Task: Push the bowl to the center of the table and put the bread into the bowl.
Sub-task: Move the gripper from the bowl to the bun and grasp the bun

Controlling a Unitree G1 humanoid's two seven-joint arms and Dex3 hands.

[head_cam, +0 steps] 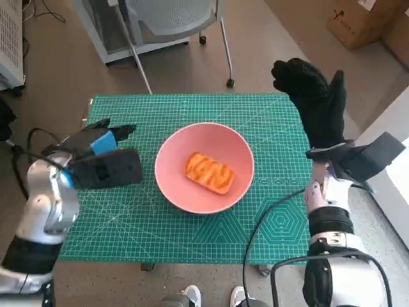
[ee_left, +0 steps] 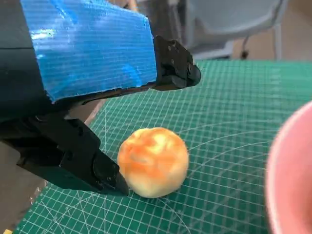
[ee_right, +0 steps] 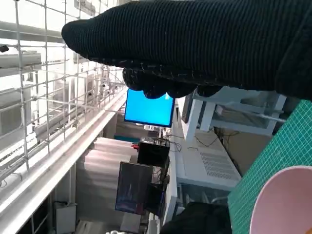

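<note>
The pink bowl stands in the middle of the green mat, and an orange-brown oblong bread lies inside it. My left hand hovers low over the mat just left of the bowl. In the left wrist view a round golden bun sits on the mat between that hand's spread black fingers. Both fingers stay clear of it. The bowl's rim shows beside the bun. My gloved right hand is raised over the far right corner, fingers spread, holding nothing.
The green cutting mat covers the small table. A grey chair stands beyond the far edge and a cardboard box sits on the floor at the far right. White furniture borders the right side.
</note>
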